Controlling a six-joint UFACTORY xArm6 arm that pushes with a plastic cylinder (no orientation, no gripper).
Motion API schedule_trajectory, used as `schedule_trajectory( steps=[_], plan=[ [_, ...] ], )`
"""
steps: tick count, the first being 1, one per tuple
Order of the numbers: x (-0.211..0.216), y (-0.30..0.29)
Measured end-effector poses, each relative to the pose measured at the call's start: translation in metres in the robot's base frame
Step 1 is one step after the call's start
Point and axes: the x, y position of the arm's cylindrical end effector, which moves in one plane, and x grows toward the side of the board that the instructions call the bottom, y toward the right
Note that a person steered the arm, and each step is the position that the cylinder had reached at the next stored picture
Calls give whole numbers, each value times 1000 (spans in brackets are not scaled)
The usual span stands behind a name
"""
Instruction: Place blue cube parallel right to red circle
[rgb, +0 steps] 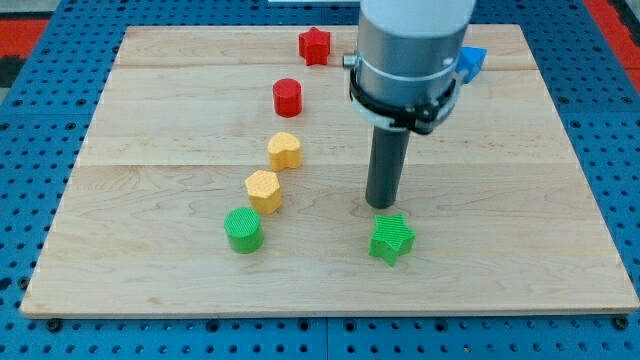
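Observation:
The blue cube (472, 62) shows near the view's top right, partly hidden behind the arm's grey body. The red circle (288, 97) sits left of centre in the upper half of the board. My tip (381, 207) rests on the board just above the green star (391, 239), well below and left of the blue cube and far right and below the red circle.
A red star (314, 45) lies at the top centre. A yellow heart (285, 150), a yellow hexagon (263, 190) and a green circle (243, 229) form a diagonal line below the red circle. The wooden board (150, 260) lies on a blue pegboard.

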Motion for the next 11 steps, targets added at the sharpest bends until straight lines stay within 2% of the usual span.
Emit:
schedule_trajectory(
  steps=[1,3,4,5,6,7,8,9,10,11],
  plan=[
    [-30,-11],
    [-124,-23],
    [-187,-16],
    [-220,-10],
    [-196,66],
    [-118,132],
    [-122,125],
    [-125,161],
    [-74,225],
    [-41,159]
  ],
)
